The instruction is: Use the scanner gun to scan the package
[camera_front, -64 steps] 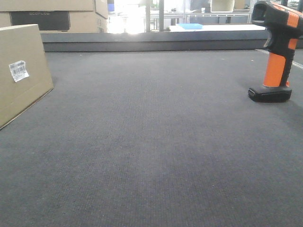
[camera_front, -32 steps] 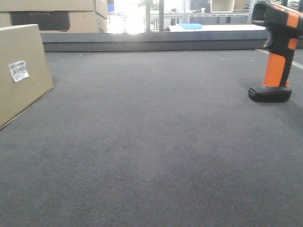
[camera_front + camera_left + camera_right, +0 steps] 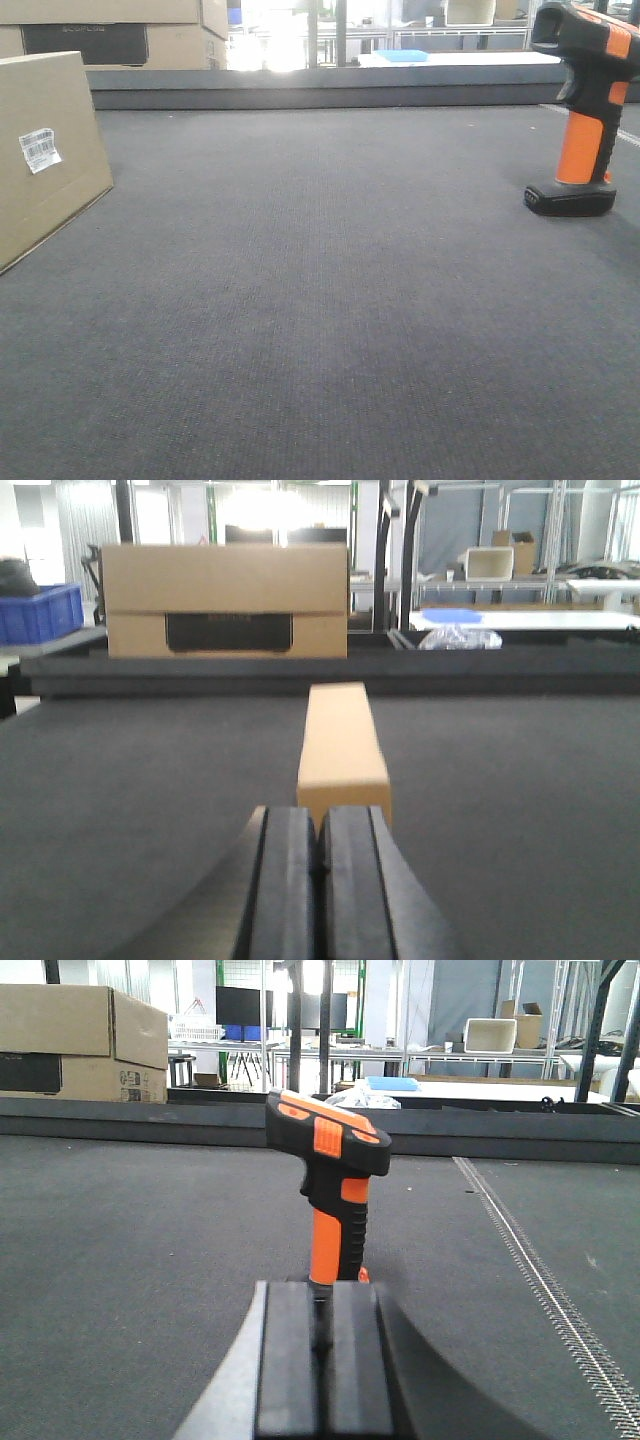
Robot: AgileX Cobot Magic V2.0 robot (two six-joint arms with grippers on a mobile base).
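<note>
Two task things stand on the dark grey worktop (image 3: 330, 300), well apart. The package (image 3: 45, 155), a plain tan cardboard box, stands on edge at the far left of the front view, leaning back a little, with one small white barcode label (image 3: 39, 149) on its broad face; the bars show, but any digits are too small to read. Across the worktop from the package, at the right edge, the scanner gun (image 3: 585, 110) stands upright on its black flat base, orange handle below a black head with orange trim.

Behind the package, larger stacked boxes (image 3: 120, 35) carry a dark printed panel whose faint lettering cannot be read.

The left gripper (image 3: 320, 855) has its jaws clenched together on nothing, just in front of the package's narrow end and apart from it. The right gripper (image 3: 322, 1330) likewise has its jaws pressed together, with the scanner gun standing just beyond them; whether they touch its base cannot be told.
</note>
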